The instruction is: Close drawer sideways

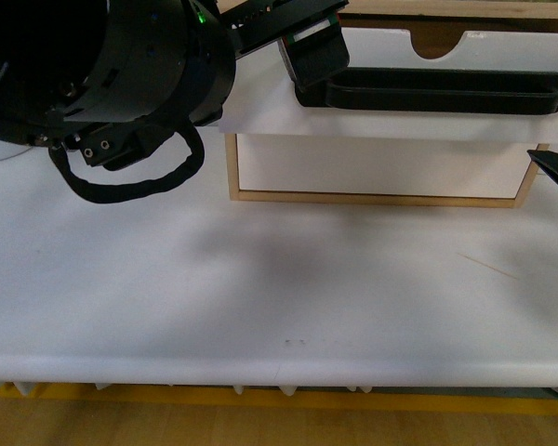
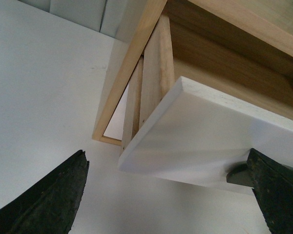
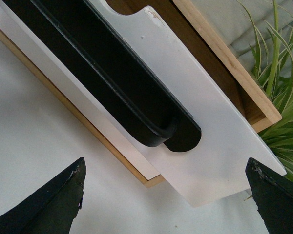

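On the white desk (image 1: 260,307), the right hand (image 3: 165,165) has its fingers spread wide. The front view cuts most of it off at the right edge. The left hand (image 2: 166,158) is spread too, with the drawer's (image 1: 391,116) left end between its fingers, and its arm hides that corner. The drawer sticks out of the cabinet (image 1: 372,197) at the far edge, black handle (image 1: 437,91) facing us.

The drawer (image 1: 381,121) is showing a smooth, matt white face — its bar handle (image 1: 446,93) is gleaming like glossy black plastic. Around the drawer, the cabinet (image 2: 158,58) is showing pale grained wood. In front of the drawer, the desk (image 1: 260,297) is looking white and matt. The jaws of the left gripper (image 2: 166,153) are looking rough, grainy black.
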